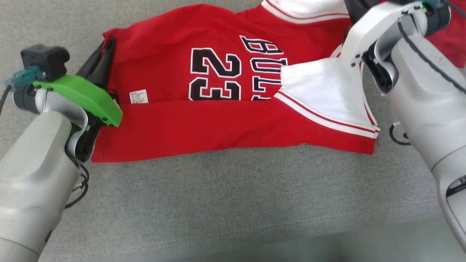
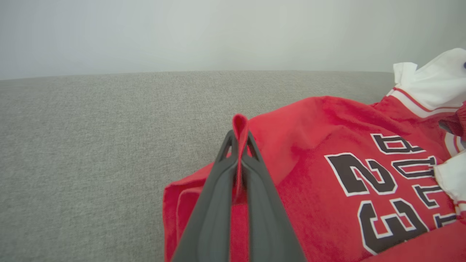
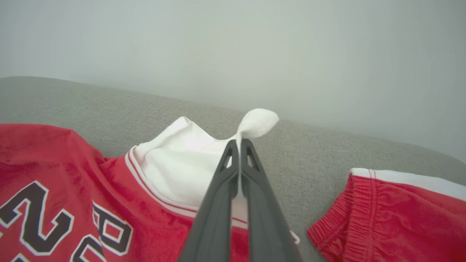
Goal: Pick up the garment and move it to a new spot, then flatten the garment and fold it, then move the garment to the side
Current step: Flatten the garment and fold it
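Note:
The garment is a red jersey with a black "23" and white sleeves, spread across a grey fabric surface. Its near edge lies folded over the lower part of the numbers. My left gripper is shut on a pinch of the red fabric at the jersey's left corner, where it also appears in the head view. My right gripper is shut on a tuft of the white sleeve at the jersey's right end, lifting it slightly. In the head view those fingers reach out past the top edge.
A second red piece with white trim and an elastic band lies just right of the jersey. The grey cushion stretches toward me, its front edge near the bottom. A pale wall rises behind.

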Tool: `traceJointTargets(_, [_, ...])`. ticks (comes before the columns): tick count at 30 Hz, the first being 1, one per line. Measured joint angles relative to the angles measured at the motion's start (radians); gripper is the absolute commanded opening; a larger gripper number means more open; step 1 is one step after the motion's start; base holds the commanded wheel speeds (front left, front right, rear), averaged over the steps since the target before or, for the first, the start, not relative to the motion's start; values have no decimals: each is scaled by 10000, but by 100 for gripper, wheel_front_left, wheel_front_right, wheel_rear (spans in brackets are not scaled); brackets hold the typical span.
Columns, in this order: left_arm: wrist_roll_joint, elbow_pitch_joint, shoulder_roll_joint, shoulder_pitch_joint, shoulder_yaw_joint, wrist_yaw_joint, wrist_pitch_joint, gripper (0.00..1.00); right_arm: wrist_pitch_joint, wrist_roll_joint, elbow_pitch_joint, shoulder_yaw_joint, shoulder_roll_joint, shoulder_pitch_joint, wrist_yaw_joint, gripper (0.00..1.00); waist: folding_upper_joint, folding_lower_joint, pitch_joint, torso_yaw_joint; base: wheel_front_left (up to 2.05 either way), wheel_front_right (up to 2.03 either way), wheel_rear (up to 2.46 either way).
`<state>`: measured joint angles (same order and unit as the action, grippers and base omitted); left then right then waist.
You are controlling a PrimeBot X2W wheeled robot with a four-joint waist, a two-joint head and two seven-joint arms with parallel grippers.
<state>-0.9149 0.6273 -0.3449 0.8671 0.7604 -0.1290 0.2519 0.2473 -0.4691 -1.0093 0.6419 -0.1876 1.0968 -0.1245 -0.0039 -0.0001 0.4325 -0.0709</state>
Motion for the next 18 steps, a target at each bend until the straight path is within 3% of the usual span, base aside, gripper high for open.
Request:
traceJointTargets(9, [-113, -435, -219, -1369, -1060, 2, 0, 0, 31, -226, 359, 268, -42, -1266, 0, 0, 0, 0, -955, -112, 0, 0, 0])
traceJointTargets(18, [-134, -531, -205, -2282, -1149, 2, 0, 0, 31, -407, 1147, 399, -186, -1732, 0, 0, 0, 0, -1529, -153, 0, 0, 0])
